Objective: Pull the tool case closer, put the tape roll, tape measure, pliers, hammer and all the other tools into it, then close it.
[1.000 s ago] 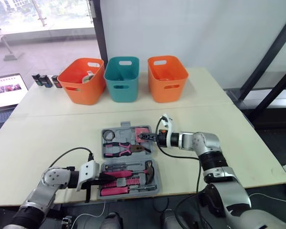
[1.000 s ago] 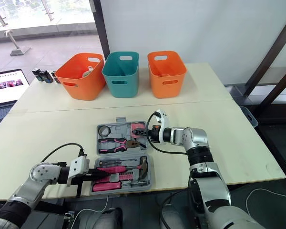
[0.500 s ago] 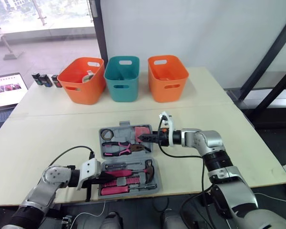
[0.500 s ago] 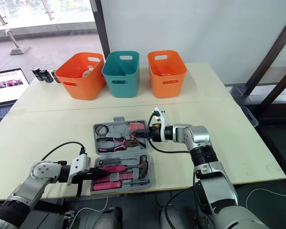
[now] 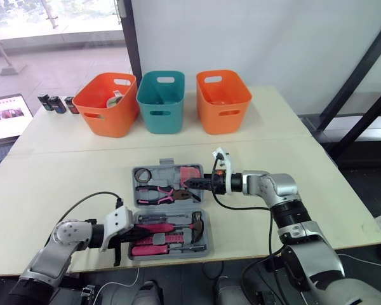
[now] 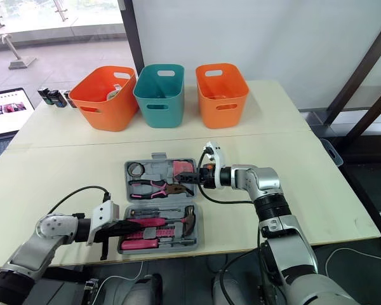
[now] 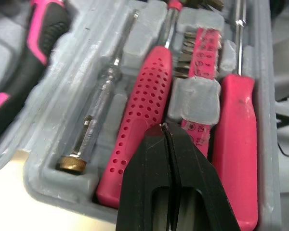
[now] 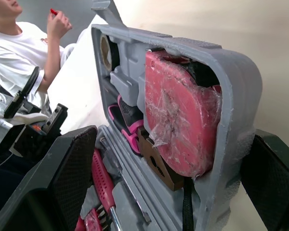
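Now straddling the lid's (image 8: 241,96) free edge, likely the best hold on the stiff, tool-heavy tool case (image 5: 167,164) lying open on the counter (image 5: 63,184), with right hand (image 5: 189,184) spread wide and left hand (image 7: 164,130) pinched shut, empty, over the screwdrivers (image 7: 144,125).

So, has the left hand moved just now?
No: against the cream table's near edge, the left hand sits where it did, over the grey plastic tool case.

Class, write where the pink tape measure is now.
In the left eye view, the tape measure sits in the far right pocket of the tool case, beside the pliers, by the right gripper.
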`<move>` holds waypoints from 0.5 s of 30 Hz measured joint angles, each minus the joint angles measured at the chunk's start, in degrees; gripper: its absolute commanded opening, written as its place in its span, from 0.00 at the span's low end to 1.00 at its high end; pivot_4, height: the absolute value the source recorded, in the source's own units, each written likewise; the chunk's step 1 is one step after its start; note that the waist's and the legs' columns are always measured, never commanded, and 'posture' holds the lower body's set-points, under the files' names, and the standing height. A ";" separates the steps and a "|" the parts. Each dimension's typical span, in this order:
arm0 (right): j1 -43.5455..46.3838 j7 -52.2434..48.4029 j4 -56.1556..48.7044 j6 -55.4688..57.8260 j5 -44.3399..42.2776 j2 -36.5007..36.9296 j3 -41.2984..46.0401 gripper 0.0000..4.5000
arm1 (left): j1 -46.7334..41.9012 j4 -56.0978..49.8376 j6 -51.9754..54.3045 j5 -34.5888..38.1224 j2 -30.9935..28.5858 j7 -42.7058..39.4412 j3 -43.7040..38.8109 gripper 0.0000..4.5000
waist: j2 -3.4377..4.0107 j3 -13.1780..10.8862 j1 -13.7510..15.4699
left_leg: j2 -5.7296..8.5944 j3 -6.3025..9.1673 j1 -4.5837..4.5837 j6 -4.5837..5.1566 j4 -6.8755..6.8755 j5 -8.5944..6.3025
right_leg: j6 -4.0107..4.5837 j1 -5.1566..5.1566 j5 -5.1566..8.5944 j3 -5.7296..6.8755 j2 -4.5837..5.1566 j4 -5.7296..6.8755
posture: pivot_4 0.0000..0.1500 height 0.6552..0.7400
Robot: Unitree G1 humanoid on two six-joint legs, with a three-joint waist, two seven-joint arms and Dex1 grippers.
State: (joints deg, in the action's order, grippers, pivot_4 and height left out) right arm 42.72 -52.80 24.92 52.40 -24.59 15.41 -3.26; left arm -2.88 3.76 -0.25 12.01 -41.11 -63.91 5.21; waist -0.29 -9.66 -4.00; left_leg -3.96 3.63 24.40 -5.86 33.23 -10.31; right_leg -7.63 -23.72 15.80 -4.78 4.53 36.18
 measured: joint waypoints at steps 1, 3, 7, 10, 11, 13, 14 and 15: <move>0.00 -0.01 0.02 -0.10 0.00 -0.09 0.00 0.99 | 0.09 -0.29 0.24 0.31 -0.37 0.30 -0.80 0.00 | -0.03 -0.02 -0.03 | 0.00 0.00 0.00 0.00 0.00 0.00 | 0.00 0.00 0.00 0.00 0.00 0.00 | 1.00 1.00; 0.01 -0.06 0.10 -0.23 0.01 -0.18 -0.04 0.99 | 0.88 -1.56 1.20 1.30 -1.01 0.29 -2.11 0.00 | -0.08 -0.06 -0.09 | 0.00 -0.01 0.02 0.00 -0.01 0.00 | -0.03 0.00 0.02 -0.01 0.00 -0.03 | 1.00 1.00; 0.10 -0.07 0.48 -0.46 0.14 -0.47 -0.11 0.99 | 3.39 -4.22 3.90 4.02 -1.17 -0.39 -3.63 0.00 | -0.15 -0.11 0.01 | 0.00 0.00 0.03 -0.01 -0.12 -0.01 | -0.11 -0.04 0.06 0.01 0.00 -0.02 | 1.00 1.00; 0.17 -0.11 0.53 -0.49 0.19 -0.69 -0.29 0.99 | 4.92 -6.82 6.40 6.84 -1.26 -1.18 -4.67 0.00 | -0.18 -0.14 -0.04 | 0.00 0.00 0.05 -0.01 -0.14 -0.01 | -0.12 -0.05 0.06 0.01 0.00 -0.01 | 1.00 1.00; 0.21 -0.14 0.51 -0.48 0.19 -0.71 -0.42 0.99 | 5.45 -8.22 8.12 8.90 -1.28 -1.51 -5.75 0.00 | -0.24 -0.18 -0.05 | 0.00 0.00 0.05 -0.01 -0.14 -0.01 | -0.12 -0.06 0.06 0.01 0.00 0.00 | 1.00 1.00; 0.19 -0.43 -0.06 -0.24 0.18 -0.68 -0.84 0.99 | 6.73 -11.10 12.57 14.25 -2.22 -2.20 -9.33 0.00 | -0.38 -0.26 -0.16 | -0.01 0.01 0.05 -0.01 -0.15 -0.01 | -0.12 -0.10 0.06 0.01 0.00 0.04 | 1.00 1.00; 0.15 -0.58 -0.55 -0.03 0.17 -0.60 -1.04 0.99 | 7.43 -12.00 14.85 16.84 -3.32 -2.49 -11.53 0.00 | -0.39 -0.27 -0.22 | -0.01 0.01 0.05 -0.01 -0.15 -0.01 | -0.12 -0.11 0.06 0.01 0.00 0.04 | 1.00 1.00; -0.05 -0.93 -1.72 0.38 0.16 -0.39 -1.34 0.99 | 8.59 -12.59 17.33 19.84 -4.70 -3.01 -14.82 0.00 | -0.40 -0.28 -0.28 | -0.01 0.01 0.06 -0.01 -0.16 -0.01 | -0.13 -0.15 0.06 0.01 0.00 0.05 | 1.00 1.00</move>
State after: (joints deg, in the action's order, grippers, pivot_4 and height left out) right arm 42.68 -53.73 23.20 52.78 -24.43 15.01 -4.60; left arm 5.71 -8.82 17.07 31.85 -45.81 -66.93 -9.61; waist -0.69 -9.95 -4.28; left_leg -3.98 3.64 24.46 -5.87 33.06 -10.32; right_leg -7.75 -23.87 15.85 -4.77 4.52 36.23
